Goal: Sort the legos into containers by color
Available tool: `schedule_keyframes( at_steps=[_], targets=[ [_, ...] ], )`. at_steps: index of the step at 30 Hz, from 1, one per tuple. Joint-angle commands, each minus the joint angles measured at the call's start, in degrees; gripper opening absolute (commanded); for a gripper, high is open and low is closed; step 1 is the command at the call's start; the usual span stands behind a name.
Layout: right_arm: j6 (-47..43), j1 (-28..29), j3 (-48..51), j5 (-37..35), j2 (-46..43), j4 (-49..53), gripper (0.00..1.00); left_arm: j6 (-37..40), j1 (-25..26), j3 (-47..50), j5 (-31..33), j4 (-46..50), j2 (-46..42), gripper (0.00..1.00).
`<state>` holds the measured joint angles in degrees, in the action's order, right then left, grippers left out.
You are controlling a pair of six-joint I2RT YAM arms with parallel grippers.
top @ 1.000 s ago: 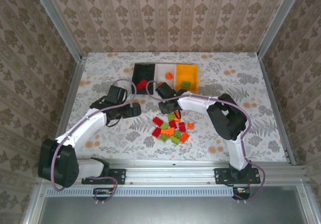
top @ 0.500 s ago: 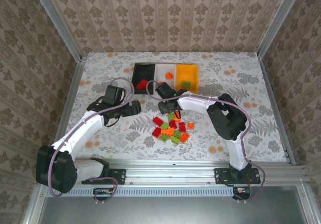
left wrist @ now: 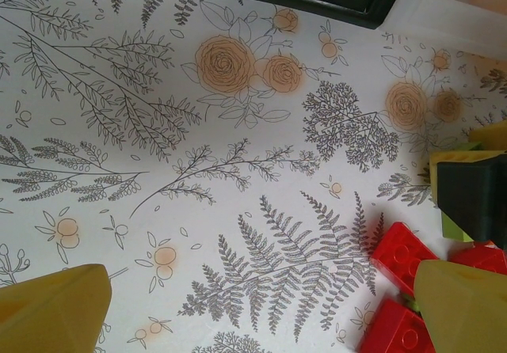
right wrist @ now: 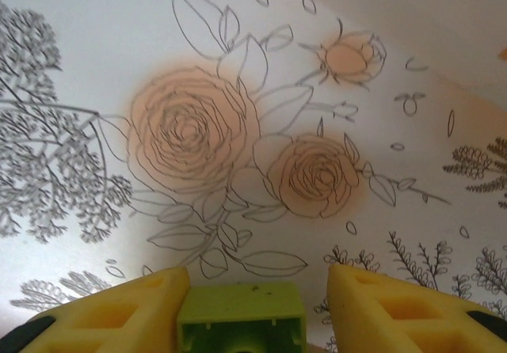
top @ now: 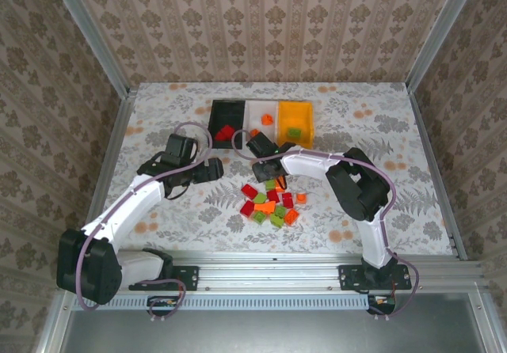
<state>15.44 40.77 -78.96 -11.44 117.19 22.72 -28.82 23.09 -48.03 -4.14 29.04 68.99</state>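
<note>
A few legos are already lying sorted at the table's far edge: red in the black bin (top: 215, 115), orange in the white bin (top: 255, 108), green in the yellow-orange bin (top: 306, 125). Most are waiting in a pile (top: 271, 203) nearer the near edge. The right hand (top: 269, 170) is reaching over the pile's far side with a light green brick (right wrist: 242, 315) between its half-parted pads; whether it is gripping, I cannot tell. The left hand (top: 212, 168) is hovering wide beside the pile.

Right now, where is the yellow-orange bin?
In the top view the yellow-orange bin stands at the far middle of the table, rightmost in the bin row, beside the white bin, with a green brick inside.
</note>
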Motion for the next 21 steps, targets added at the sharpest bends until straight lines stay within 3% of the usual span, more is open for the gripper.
schedule_keyframes(
  at_steps=[1,6,10,15,21],
  targets=[
    [1.2,0.3,0.9,-1.1,0.8,1.2,0.47,-0.9,-0.5,0.3,-0.5,-0.7,-0.8,1.00],
    [1.3,0.4,0.7,-1.8,-0.8,0.8,0.34,-0.7,-0.5,-0.1,-0.4,-0.3,-0.9,1.00],
    [-0.4,-0.1,-1.7,-5.6,-5.8,2.2,0.33,-0.8,-0.5,-0.6,-0.6,-0.1,-1.2,1.00],
    [-1.8,-6.9,-5.7,-6.8,-9.2,4.1,0.32,-3.9,-0.3,1.6,-5.8,-4.9,-0.8,1.00],
    [-2.7,-15.2,-14.5,-3.9,-2.2,7.7,0.32,-6.5,5.7,3.7,-6.2,-8.5,3.6,1.00]
  ],
)
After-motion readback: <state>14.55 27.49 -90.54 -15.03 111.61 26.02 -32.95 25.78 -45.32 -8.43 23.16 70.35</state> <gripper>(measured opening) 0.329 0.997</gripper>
